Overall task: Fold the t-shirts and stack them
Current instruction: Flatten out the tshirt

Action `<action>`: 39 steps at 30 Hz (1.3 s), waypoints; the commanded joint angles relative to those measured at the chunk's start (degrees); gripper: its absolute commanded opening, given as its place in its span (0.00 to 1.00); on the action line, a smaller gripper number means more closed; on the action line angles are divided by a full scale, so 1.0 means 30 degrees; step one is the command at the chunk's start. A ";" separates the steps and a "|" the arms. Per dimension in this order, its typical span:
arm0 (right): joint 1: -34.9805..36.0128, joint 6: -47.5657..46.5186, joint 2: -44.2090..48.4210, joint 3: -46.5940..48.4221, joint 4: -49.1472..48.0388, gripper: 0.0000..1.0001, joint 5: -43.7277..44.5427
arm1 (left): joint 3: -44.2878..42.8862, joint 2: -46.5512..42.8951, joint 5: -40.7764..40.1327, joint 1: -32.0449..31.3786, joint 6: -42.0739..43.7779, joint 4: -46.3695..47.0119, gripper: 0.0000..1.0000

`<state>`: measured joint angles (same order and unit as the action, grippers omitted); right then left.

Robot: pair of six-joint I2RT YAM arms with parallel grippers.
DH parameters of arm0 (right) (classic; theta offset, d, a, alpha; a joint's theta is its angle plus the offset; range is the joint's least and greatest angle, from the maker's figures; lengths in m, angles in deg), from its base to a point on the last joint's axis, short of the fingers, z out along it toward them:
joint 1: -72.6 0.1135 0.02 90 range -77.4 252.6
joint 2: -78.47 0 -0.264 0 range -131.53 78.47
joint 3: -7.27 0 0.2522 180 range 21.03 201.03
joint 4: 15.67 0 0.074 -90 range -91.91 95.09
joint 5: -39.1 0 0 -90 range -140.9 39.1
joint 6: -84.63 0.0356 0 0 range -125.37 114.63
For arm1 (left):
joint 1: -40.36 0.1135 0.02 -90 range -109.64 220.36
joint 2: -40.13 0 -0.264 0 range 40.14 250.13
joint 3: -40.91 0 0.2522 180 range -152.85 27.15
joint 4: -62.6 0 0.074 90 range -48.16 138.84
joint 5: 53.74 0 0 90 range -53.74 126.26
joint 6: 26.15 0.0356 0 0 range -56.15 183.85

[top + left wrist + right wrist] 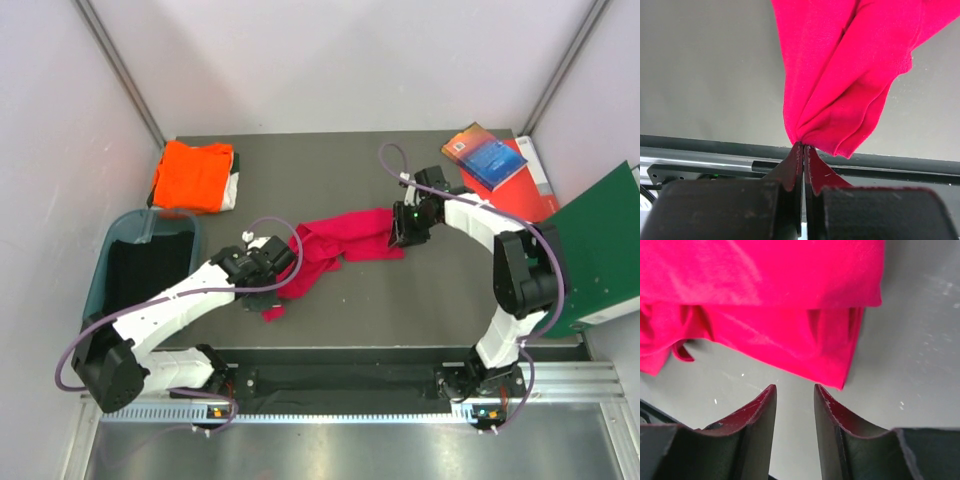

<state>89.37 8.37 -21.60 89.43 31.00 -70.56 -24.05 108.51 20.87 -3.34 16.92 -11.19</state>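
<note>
Left gripper (804,148) clamped on crimson t-shirt (840,75), likely anchoring it; right gripper (795,390) fingers apart, hem just beyond their tips.

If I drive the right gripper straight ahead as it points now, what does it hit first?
Most likely the near edge of the crimson t-shirt, just beyond the open right gripper. Only bare table shows between; if it tilts down steeply, the table could come first.

The crimson t-shirt (345,243) lies crumpled in a long, bunched band across the middle of the tabletop (330,170), while the orange t-shirt (190,175) sits folded flat near the far left corner.
</note>
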 commanded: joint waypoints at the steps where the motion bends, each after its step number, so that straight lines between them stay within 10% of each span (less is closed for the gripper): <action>1: 0.0443 0.0839 -0.0772 0.0227 -0.1620 0.36 -0.0625 | 0.0162 -0.0117 0.0123 -0.0081 -0.0409 0.0175 0.00; 11: 0.1439 0.1163 -0.3584 0.2041 -0.2530 0.34 0.0749 | -0.0159 0.0585 -0.0258 -0.0081 -0.0087 0.0323 0.00; 16: 0.2054 0.0666 -0.3851 0.2950 -0.2473 0.02 0.2068 | -0.0452 0.0995 -0.0433 -0.0081 0.0060 0.0264 0.00; 39: 0.0914 -0.0448 0.9712 0.5618 0.1919 0.00 0.9392 | 0.1068 0.0706 0.1263 -0.0227 0.0470 0.0175 0.00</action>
<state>94.73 8.28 5.15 104.97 32.05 -48.42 -23.55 113.52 20.54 -3.51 17.99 -10.82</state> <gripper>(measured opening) 0.009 0.013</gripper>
